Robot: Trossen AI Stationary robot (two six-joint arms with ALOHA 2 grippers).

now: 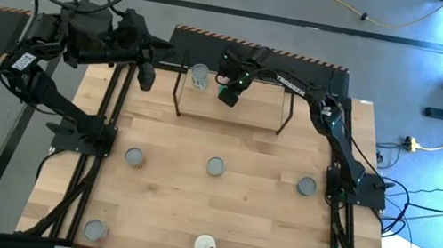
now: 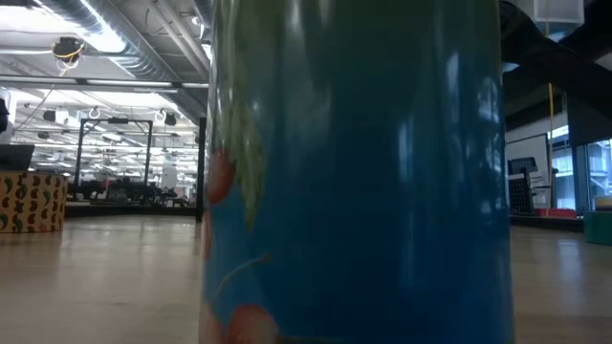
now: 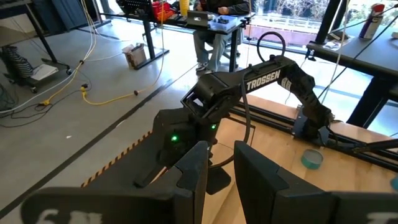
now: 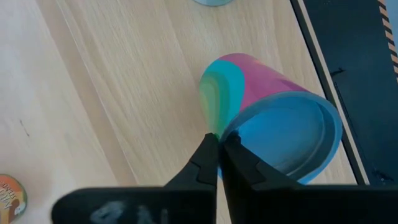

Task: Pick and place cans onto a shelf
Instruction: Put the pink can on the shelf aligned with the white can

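Right tool (image 4: 219,144) pinching rim of glossy cylindrical can (image 4: 273,118); left tool (image 3: 221,168) spread

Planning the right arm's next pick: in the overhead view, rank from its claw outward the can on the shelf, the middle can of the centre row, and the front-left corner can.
1. Can on the shelf, beside the right claw.
2. Middle can, table centre.
3. Front-left corner can, farthest.

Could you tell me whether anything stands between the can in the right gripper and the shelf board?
Nothing visible does: the right gripper pinches the can by its rim over bare shelf board; the other can stands apart.
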